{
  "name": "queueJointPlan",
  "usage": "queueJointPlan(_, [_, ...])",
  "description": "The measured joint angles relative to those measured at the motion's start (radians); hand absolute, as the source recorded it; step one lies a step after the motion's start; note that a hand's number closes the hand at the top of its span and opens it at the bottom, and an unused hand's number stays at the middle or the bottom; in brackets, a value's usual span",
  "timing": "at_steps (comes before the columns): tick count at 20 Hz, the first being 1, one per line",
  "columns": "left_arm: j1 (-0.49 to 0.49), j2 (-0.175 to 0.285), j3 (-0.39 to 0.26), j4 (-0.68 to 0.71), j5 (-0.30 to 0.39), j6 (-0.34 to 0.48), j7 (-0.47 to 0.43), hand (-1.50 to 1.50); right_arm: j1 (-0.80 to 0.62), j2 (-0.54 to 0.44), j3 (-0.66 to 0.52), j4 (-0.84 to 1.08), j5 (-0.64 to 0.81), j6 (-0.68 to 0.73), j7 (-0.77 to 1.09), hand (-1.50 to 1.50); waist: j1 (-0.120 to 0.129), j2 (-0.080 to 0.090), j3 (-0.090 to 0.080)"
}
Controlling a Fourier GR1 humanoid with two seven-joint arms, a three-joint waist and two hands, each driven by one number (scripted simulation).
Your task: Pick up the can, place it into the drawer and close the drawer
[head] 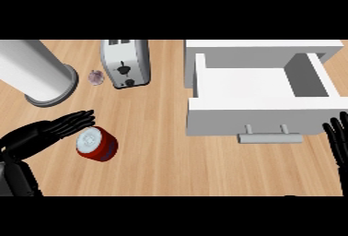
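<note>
The red cylindrical can (97,144) is lying on the wooden desk (170,161). The black left hand (37,136) is hovering just left of it, fingers straight.

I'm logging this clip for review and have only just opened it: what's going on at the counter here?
The robot's left hand is stretched out right beside the red can, with its fingers straight and not curled round it. The can sits on the counter, left of the white drawer, which is open with nothing inside. The right hand rests open at the right edge.
</note>
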Motion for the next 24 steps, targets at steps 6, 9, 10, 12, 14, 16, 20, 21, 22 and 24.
queueJointPlan(6, [-0.025,-0.015,0.003,0.072,-0.144,0.031,-0.098,-1.5,-0.013,-0.004,-0.008,0.017,-0.005,0.012,0.007,-1.5,-0.002,0.001,0.0])
queueJointPlan(9, [-0.072,-0.01,-0.008,0.145,-0.204,0.059,-0.148,-1.5,-0.037,0.002,-0.001,0.039,0.009,0.006,-0.003,-1.5,-0.006,0.003,-0.001])
queueJointPlan(10, [-0.076,-0.009,-0.016,0.16,-0.228,0.071,-0.172,-1.5,-0.043,-0.001,-0.009,0.04,0.002,0.006,0.0,-1.5,-0.007,0.003,-0.001])
queueJointPlan(12, [-0.092,0.007,-0.027,0.207,-0.265,0.095,-0.219,-1.5,-0.047,-0.002,-0.014,0.042,-0.006,0.008,0.003,-1.5,-0.01,0.004,-0.001])
queueJointPlan(14, [-0.09,0.01,-0.052,0.231,-0.305,0.129,-0.267,-1.5,-0.033,0.007,-0.004,0.032,-0.001,0.009,0.0,-1.5,-0.011,0.004,-0.002])
queueJointPlan(16, [-0.099,0.022,-0.074,0.269,-0.336,0.16,-0.313,-1.5,-0.026,0.003,-0.009,0.03,-0.007,0.018,-0.007,-1.5,-0.014,0.005,-0.002])
queueJointPlan(20, [-0.128,0.042,-0.123,0.342,-0.378,0.22,-0.392,-1.5,-0.037,0.008,0.003,0.033,0.009,0.014,-0.006,-1.5,-0.017,0.006,-0.002])
queueJointPlan(21, [-0.129,0.047,-0.136,0.361,-0.388,0.236,-0.416,-1.5,-0.032,0.005,-0.002,0.031,0.001,0.019,-0.01,-1.5,-0.019,0.007,-0.002])
queueJointPlan(22, [-0.134,0.048,-0.152,0.381,-0.404,0.258,-0.44,-1.5,-0.033,0.005,-0.003,0.028,0.001,0.019,-0.011,-1.5,-0.02,0.007,-0.002])
queueJointPlan(24, [-0.14,0.066,-0.176,0.421,-0.422,0.287,-0.488,-1.5,-0.043,-0.002,-0.014,0.027,-0.009,0.02,-0.001,-1.5,-0.021,0.008,-0.003])
